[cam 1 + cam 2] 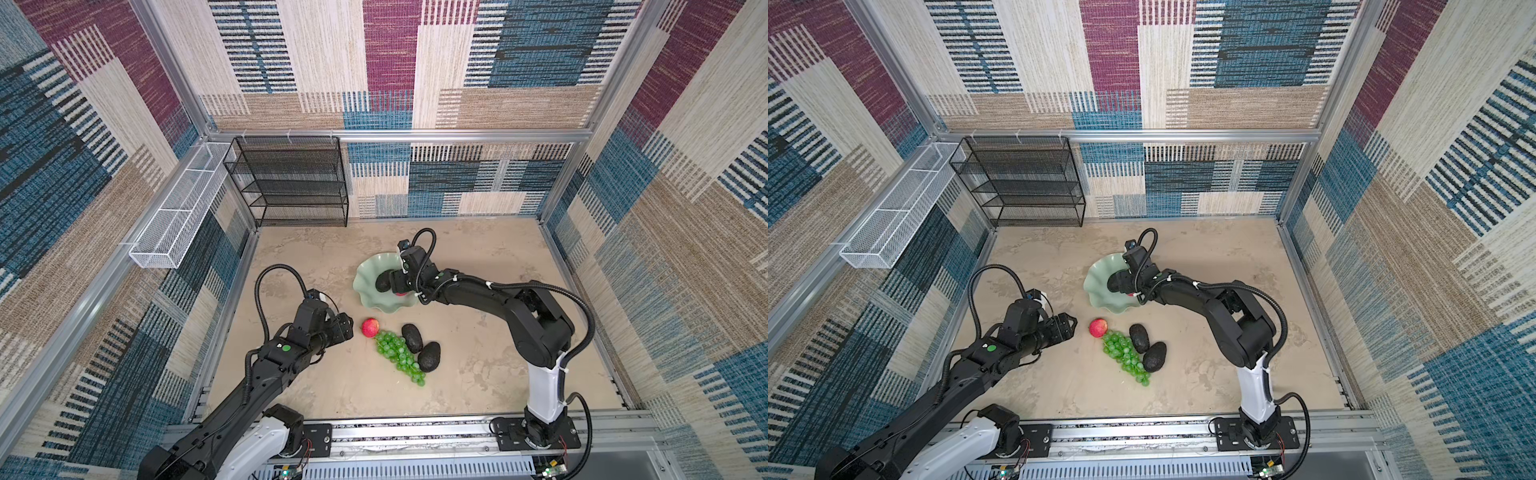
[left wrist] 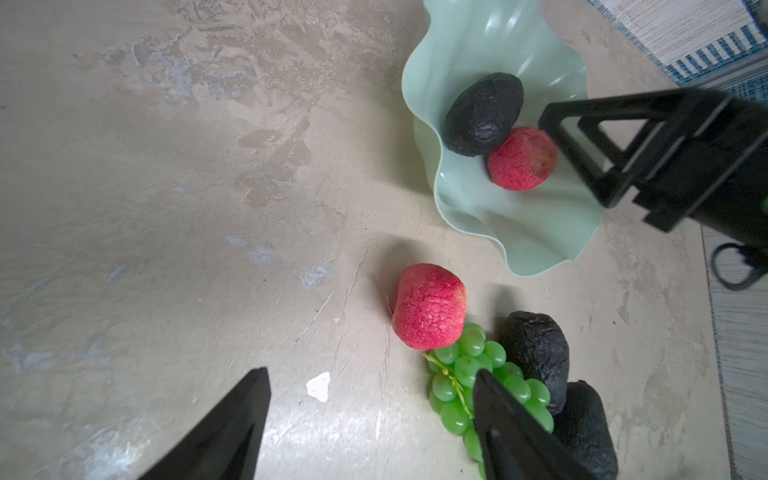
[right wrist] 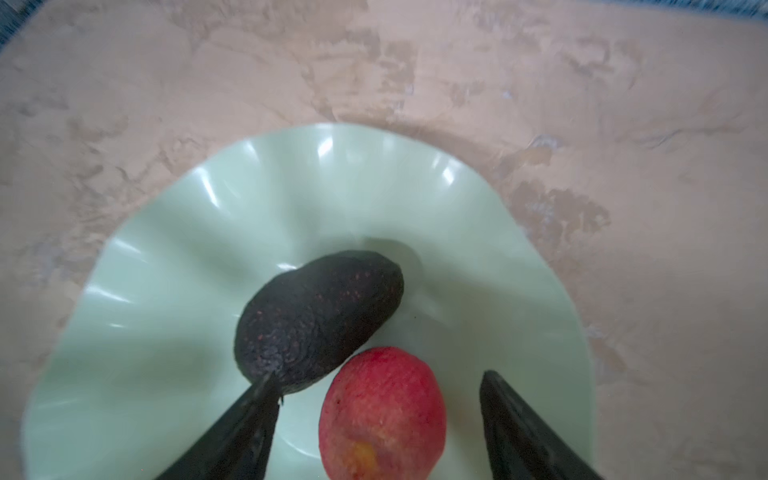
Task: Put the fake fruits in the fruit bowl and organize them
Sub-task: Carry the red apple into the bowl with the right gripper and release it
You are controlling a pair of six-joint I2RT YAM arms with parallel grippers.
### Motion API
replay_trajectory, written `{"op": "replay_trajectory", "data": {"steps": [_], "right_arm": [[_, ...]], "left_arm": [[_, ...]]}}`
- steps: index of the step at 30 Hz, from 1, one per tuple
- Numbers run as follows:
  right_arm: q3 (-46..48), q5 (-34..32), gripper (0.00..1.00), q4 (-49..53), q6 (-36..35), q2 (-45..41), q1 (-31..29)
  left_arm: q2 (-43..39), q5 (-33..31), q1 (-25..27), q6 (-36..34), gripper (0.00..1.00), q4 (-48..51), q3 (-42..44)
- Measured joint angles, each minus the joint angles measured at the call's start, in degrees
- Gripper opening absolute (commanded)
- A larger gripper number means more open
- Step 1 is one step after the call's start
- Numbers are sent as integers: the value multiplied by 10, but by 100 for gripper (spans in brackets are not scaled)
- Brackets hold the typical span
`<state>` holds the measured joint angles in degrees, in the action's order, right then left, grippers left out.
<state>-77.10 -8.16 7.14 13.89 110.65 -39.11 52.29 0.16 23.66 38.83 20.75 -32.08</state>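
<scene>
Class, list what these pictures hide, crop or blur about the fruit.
- Apple in the bowl: both top views, almost covered by the right arm; only a red sliver shows.
- Grapes: left wrist view, one end behind a finger of the left pincer and off frame.
- Avocado nearest the arms' bases: same view, cropped.

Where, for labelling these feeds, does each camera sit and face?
Both top views: high above the arms' bases, looking down at the table; both arms show.
Left wrist: left of the loose apple and grapes, facing them; own jaws show.
Right wrist: over the fruit bowl, facing its avocado; own jaws show.
Shared: both wrist views show that avocado.
</scene>
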Motion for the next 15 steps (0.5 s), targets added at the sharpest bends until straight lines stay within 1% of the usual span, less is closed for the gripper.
{"op": "replay_trajectory", "data": {"steps": [4,8,12,15], "right_arm": [[45,-6,77,3,0,-77,0],[143,-14,78,33,22,-186,-6],[249,-12,80,92,76,-292,-32],[303,11,80,126,125,-345,-49]], "left_arm": [[7,0,0,0,80,-5,0],[14,-6,0,0,80,-17,0],[27,-16,0,-1,80,-31,-1],[40,-17,0,-3,80,-45,-5]]}}
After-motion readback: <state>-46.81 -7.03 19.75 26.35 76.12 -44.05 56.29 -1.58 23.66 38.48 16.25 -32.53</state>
